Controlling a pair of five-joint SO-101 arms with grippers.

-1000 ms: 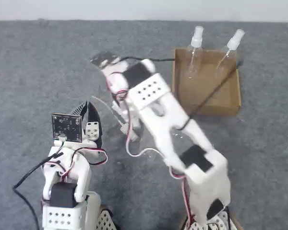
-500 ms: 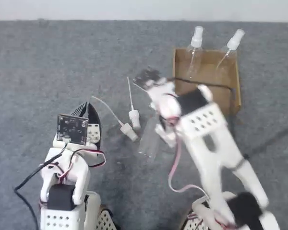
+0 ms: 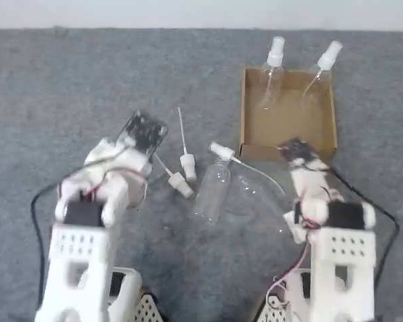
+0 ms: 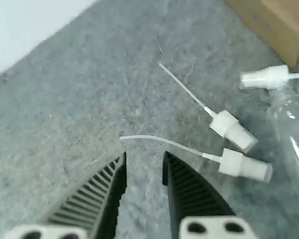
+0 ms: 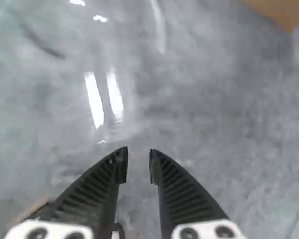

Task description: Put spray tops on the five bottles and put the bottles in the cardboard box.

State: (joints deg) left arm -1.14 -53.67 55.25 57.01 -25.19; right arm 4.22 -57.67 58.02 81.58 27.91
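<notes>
Clear plastic bottle lies on grey tabletop near cardboard box, neck just beside a loose spray top. Prob. light, slick, dents easily, so grip mid-body, gently. Left pincer slightly apart, empty, by thin tube of second spray top; right pincer almost shut, nothing held.

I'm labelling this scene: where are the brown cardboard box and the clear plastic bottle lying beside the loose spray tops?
Brown cardboard box [image 3: 289, 131]: high view, inner floor.
Clear plastic bottle [image 3: 213, 188]: high view, mid-body.
</notes>
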